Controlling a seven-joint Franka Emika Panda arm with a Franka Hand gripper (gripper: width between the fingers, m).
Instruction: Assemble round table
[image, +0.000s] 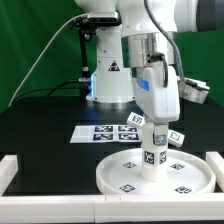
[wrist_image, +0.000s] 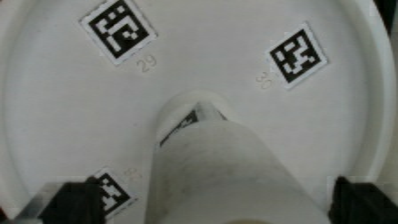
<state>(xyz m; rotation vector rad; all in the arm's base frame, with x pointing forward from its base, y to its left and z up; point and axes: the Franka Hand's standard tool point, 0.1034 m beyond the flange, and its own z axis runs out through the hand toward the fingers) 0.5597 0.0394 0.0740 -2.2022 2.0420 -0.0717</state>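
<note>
The large round disc (image: 120, 172) lies flat at the front of the table, rim up, with several square tags on its face; it fills the wrist view (wrist_image: 107, 110). The thick leg (image: 152, 160) stands upright at the disc's middle, and shows from above in the wrist view (wrist_image: 222, 150). My gripper (image: 153, 128) hangs straight down over the leg's top. In the wrist view the gripper (wrist_image: 217, 205) straddles the leg, with dark fingertips (wrist_image: 71, 200) on either side and a gap to the leg on both sides. Small tagged white parts (image: 176, 137) show beside the gripper; the base piece cannot be told apart.
The marker board (image: 100, 131) lies on the black table just behind the disc. White border rails (image: 15, 168) run along the front and the sides. The arm's base (image: 108, 75) stands at the back, with a bright green backdrop behind it.
</note>
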